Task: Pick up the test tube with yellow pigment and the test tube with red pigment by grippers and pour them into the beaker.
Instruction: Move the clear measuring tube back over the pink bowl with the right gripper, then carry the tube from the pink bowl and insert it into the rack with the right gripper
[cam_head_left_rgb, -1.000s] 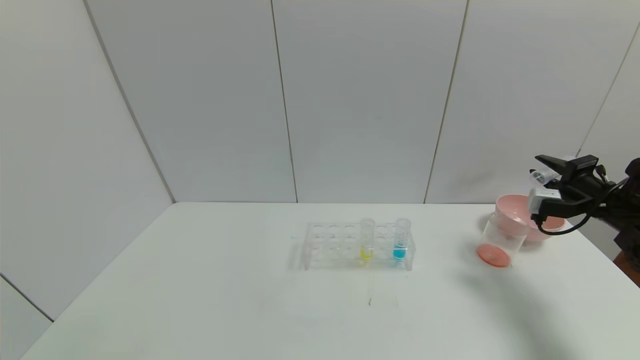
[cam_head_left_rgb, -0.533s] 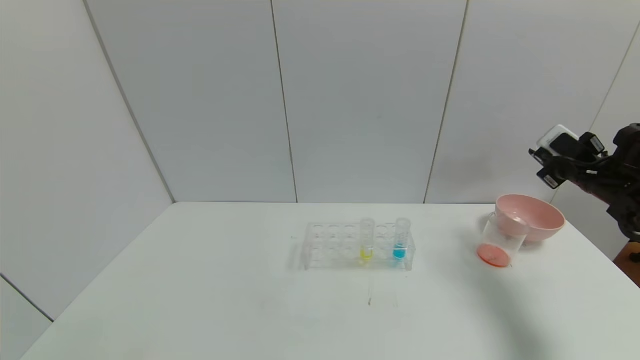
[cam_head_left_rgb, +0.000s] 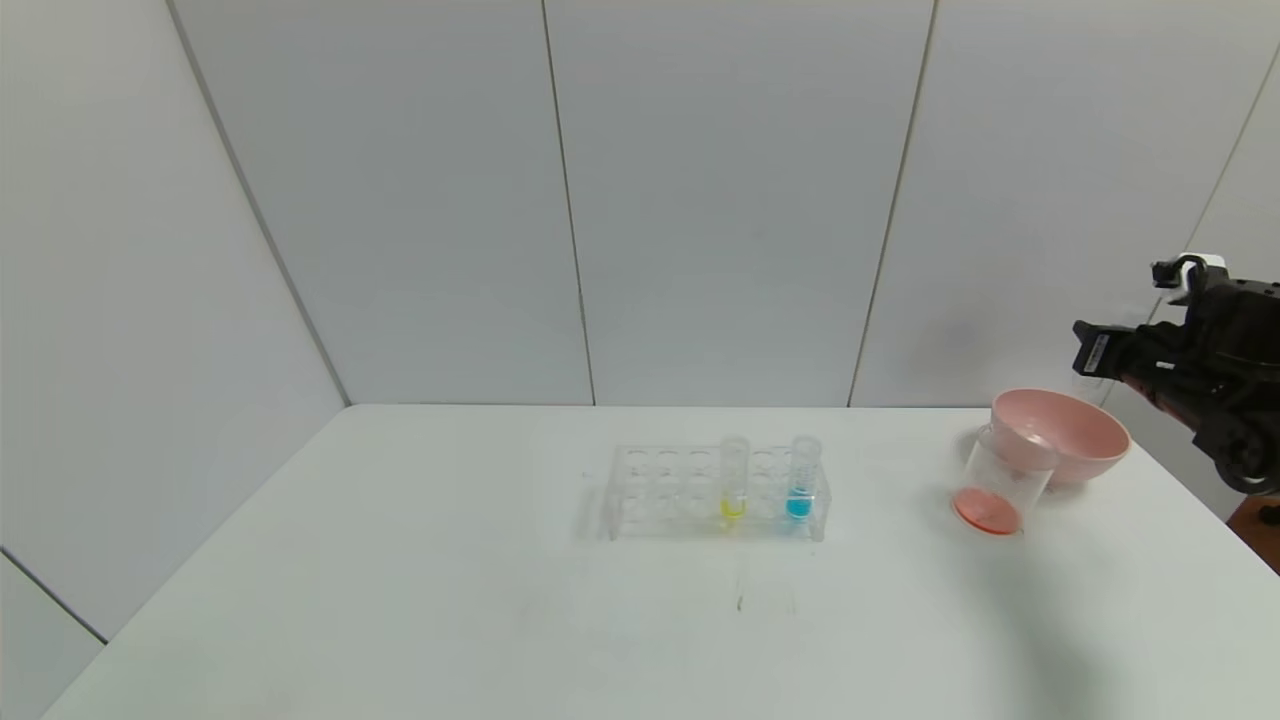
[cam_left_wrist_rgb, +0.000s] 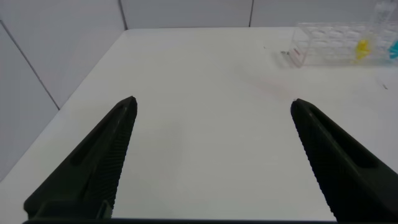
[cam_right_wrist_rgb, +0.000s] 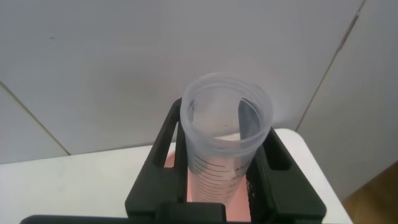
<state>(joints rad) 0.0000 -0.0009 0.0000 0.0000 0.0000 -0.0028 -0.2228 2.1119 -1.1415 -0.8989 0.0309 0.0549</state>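
Two tubes stand in the clear rack (cam_head_left_rgb: 715, 492) mid-bench: the test tube with yellow pigment (cam_head_left_rgb: 734, 478) and, just right of it, a blue-liquid tube (cam_head_left_rgb: 803, 477). At the far right the beaker (cam_head_left_rgb: 998, 483) stands upright in front of the pink bowl (cam_head_left_rgb: 1062, 433), orange-red liquid pooled in its bottom. The right gripper (cam_right_wrist_rgb: 221, 158) hangs raised at the right edge, above and beyond the bowl, its fingers (cam_right_wrist_rgb: 163, 146) closed around the test tube with red pigment (cam_right_wrist_rgb: 225, 130); that tube looks emptied, its open mouth facing the wrist camera. The left gripper (cam_left_wrist_rgb: 211, 155) waits raised above the near left of the bench (cam_head_left_rgb: 400, 600), fingers spread wide and holding nothing. Judging the risks: the beaker could tip if the bowl is nudged, spilling the red, and the yellow tube sits close enough to the blue one that a wide grasp might catch both.
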